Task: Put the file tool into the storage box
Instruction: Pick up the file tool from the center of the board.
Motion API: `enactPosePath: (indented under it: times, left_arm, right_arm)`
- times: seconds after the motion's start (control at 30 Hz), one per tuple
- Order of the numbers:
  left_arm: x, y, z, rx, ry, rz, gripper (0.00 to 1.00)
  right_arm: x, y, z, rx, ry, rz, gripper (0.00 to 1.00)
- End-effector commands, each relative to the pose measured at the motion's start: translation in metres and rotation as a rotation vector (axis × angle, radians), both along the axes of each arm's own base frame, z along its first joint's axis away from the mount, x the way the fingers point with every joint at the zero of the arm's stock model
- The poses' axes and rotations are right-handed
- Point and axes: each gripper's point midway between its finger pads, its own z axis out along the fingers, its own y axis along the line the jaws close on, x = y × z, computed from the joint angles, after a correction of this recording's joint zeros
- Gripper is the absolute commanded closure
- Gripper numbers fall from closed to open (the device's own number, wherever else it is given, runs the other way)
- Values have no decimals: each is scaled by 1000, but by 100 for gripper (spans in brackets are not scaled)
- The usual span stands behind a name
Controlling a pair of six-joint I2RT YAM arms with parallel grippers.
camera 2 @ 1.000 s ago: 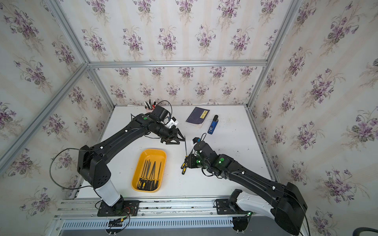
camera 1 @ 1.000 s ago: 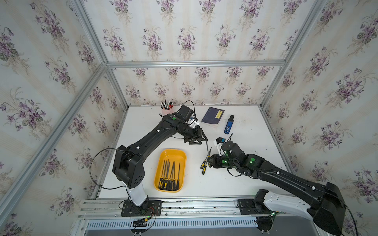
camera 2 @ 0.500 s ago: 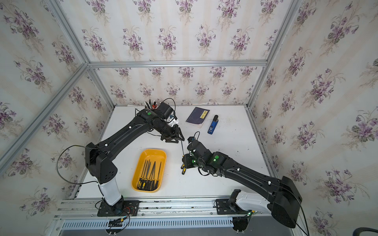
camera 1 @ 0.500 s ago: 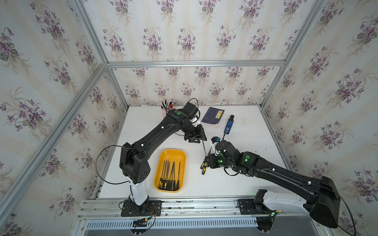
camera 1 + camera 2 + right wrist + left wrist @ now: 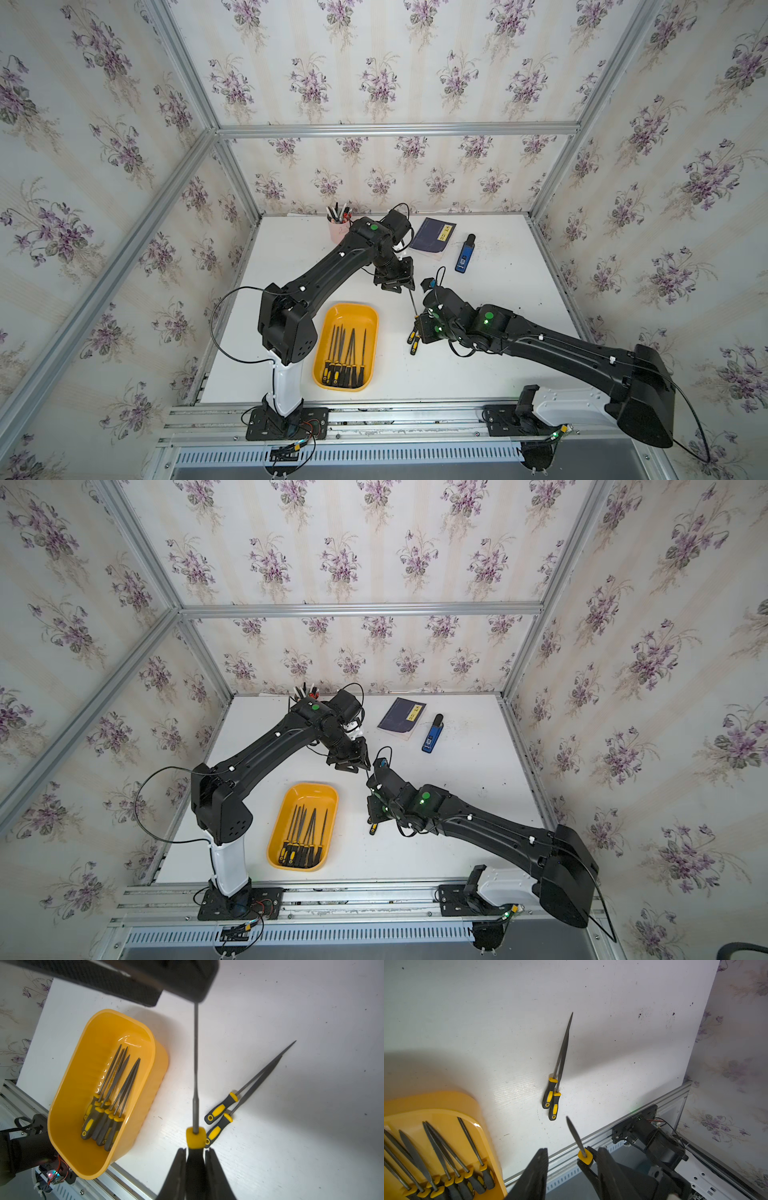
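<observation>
My right gripper (image 5: 195,1150) is shut on the black handle of a file tool (image 5: 195,1068), which it holds off the table with the blade pointing up at my left gripper (image 5: 401,286). In the left wrist view that blade (image 5: 576,1136) rises between the left gripper's (image 5: 572,1150) jaws, which stand open and apart from it. The storage box (image 5: 351,306), an orange-yellow tray, lies left of the right gripper (image 5: 419,318) and holds several files (image 5: 345,353). Two loose files (image 5: 249,1084) lie side by side on the table beneath the right gripper.
A pink pen cup (image 5: 338,230), a dark blue notebook (image 5: 432,235) and a blue device (image 5: 464,259) stand at the back of the white table. The aluminium rail (image 5: 591,1140) runs along the front edge. The tray's wall (image 5: 145,1093) is well clear of the held file.
My left arm has moved only a little, and its jaws stand around the raised blade. The right gripper has shifted a little left with the file.
</observation>
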Motion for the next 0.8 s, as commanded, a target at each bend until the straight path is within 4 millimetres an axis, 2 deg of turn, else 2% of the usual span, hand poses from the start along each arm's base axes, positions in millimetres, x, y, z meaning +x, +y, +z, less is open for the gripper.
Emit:
enactPosePath:
  times: [0.0,0.1,0.2,0.4,0.57,0.63,0.77]
  left_arm:
    - [1,2,-3,25,-3,-4,57]
    - [3,-1,-7,31,-3,-3,61]
    - [6,-3,-12,36,-3,3,71]
    - [12,-4,-13,40,-21,2,100]
    - [9,-2,-15,47,-23,-16,100]
    - [8,-1,-16,45,-23,-19,100]
    - [6,7,-17,55,-24,-28,100]
  right_arm:
    - [3,-3,0,-35,-26,-5,100]
    - [2,-3,0,-46,-32,-4,100]
    - [2,-3,0,-54,-36,-5,100]
    - [0,0,-3,-72,-34,3,100]
    - [-1,1,-6,-82,-29,9,100]
    - [-1,2,-3,-71,-33,8,92]
    - [0,3,5,-39,-52,2,45]
